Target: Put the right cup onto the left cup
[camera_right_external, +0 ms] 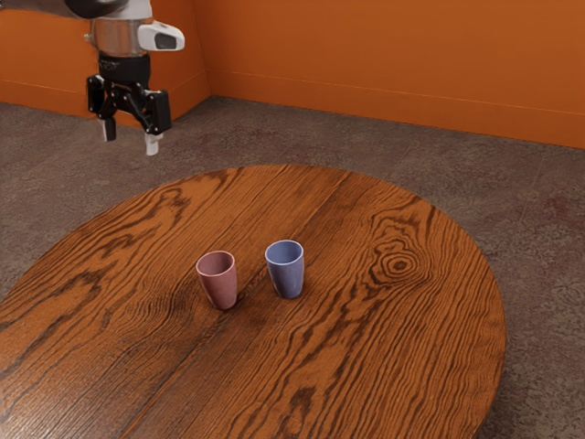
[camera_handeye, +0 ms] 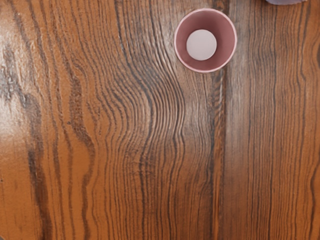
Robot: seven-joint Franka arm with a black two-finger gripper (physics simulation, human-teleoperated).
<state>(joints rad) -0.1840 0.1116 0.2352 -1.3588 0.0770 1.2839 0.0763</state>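
From where I stand, the gripper (camera_right_external: 131,137) hangs high over the table's near-arm side with its fingers spread and nothing between them, which suits a reach not yet made. The pink cup (camera_right_external: 219,282) and the blue cup (camera_right_external: 286,271) stand upright on the wooden table (camera_right_external: 393,347), mouths up, so either could take the other; the gap between them probably leaves room for a finger, though a careless descent might nudge the neighbour.
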